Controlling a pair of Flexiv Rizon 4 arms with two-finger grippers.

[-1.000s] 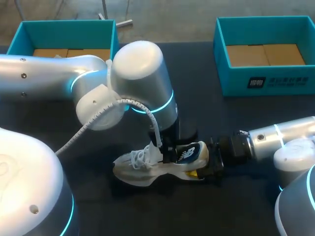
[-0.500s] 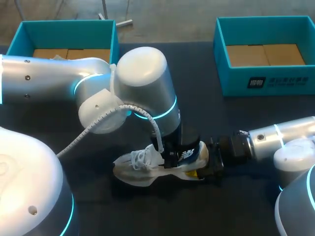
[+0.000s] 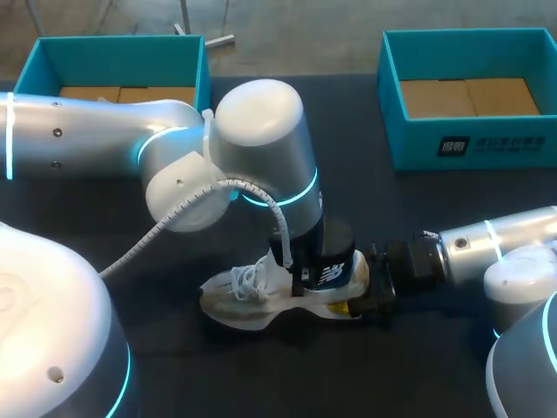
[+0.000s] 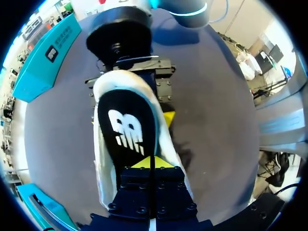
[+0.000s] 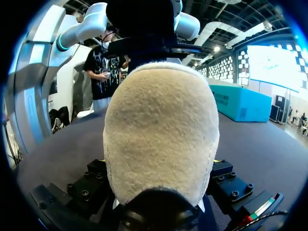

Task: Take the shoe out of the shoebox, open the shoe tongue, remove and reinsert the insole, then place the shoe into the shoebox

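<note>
Far-left shoebox and far-right shoebox each hold cardboard. The shoe lies on the table. The right gripper clamps its heel, and the left gripper has its fingers pressed together at the insole.

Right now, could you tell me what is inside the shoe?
A black insole with a white logo, pinched by the left gripper. The shoe's toe end is hidden under that gripper.

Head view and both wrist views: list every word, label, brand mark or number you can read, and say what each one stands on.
No text reads clearly enough to quote.
Right shoebox: white print on a dark patch on its front wall, too small to read.
Insole: a white logo mark, no words.
Shoe: a small white logo on its dark heel side, too small to read.
</note>
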